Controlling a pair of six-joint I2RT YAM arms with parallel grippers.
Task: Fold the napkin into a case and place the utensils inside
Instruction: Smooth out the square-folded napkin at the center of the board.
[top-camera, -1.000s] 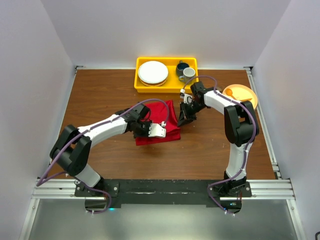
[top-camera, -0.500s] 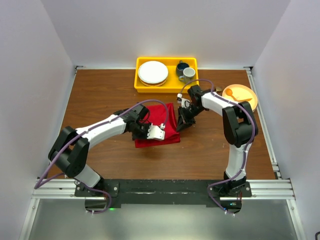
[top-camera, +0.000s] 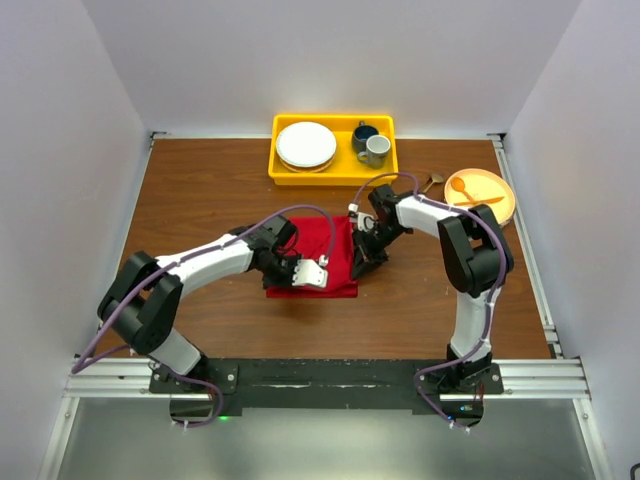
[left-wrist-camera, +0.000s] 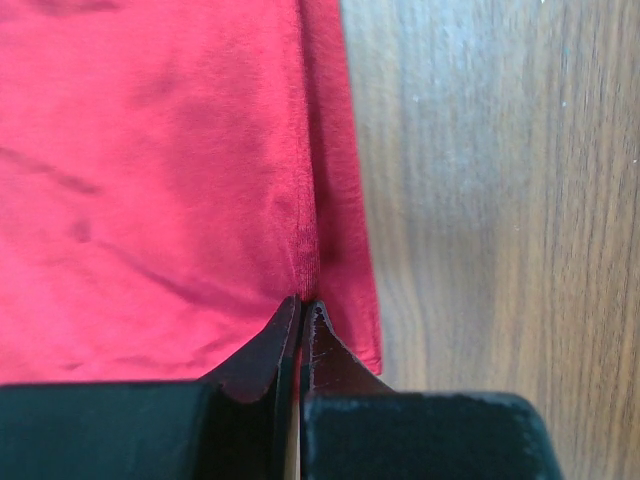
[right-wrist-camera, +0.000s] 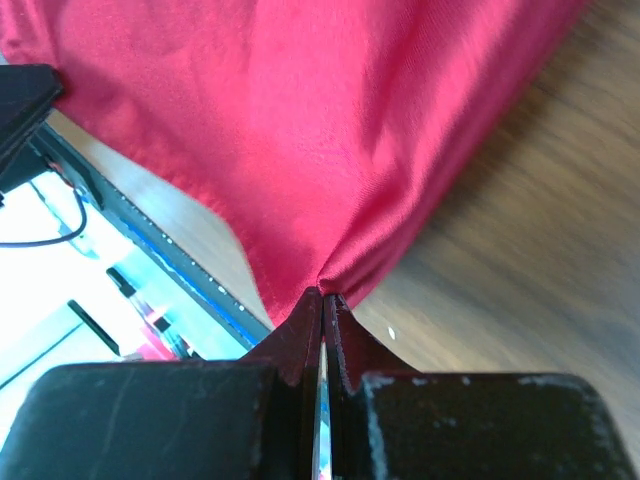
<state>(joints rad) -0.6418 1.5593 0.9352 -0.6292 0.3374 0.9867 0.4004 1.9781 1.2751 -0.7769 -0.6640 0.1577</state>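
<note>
1. The desk (top-camera: 200, 190) carries everything. The yellow tray (top-camera: 300, 179) stands at its far edge.
2. The napkin (top-camera: 325, 238) lies at the middle of the desk, partly folded and not yet a case.
3. The orange plate (top-camera: 505, 200) sits far right, well apart from the napkin.
4. The left claw (left-wrist-camera: 302, 305) is clenched on a ridge of cloth by the napkin's near edge. The right claw (right-wrist-camera: 322, 295) is clenched on a pinch at its right edge, and this part is raised.
5. The utensils (top-camera: 460, 187) are at the plate, outside the cloth.
6. Risk, as I judge: both pinches are thin, so cloth may slip out. If the claws pull unevenly, the fold may open or the napkin may drag.
</note>
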